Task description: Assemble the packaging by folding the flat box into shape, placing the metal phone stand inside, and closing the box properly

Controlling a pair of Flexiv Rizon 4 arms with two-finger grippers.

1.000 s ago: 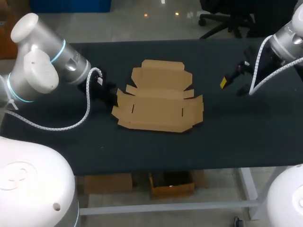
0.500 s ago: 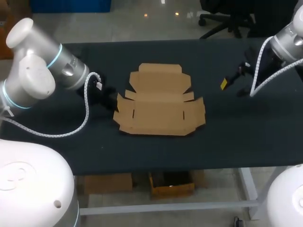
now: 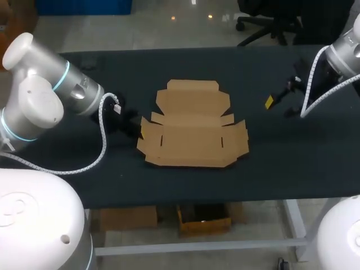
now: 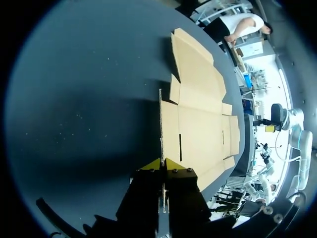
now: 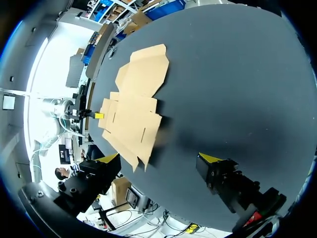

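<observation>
The left claw (image 4: 161,164) is pinched tight on a side flap of the flat box (image 3: 194,132), which lies mid-way across the tabletop (image 3: 270,152). I'd say it's sliding the box over the table. The right claw (image 5: 159,158) gapes wide, well clear.

Head view: left gripper (image 3: 129,120) lost against black table (image 3: 236,64), tips indiscernible; right gripper (image 3: 279,106) second tip hidden. Left wrist view: flat box (image 4: 198,116) flap edge vanishes inside gripper.

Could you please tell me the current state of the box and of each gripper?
box: unfolded, lying open, not yet shaped.
left gripper: shut on the box's edge flap.
right gripper: open wide, empty, apart from the box.
</observation>
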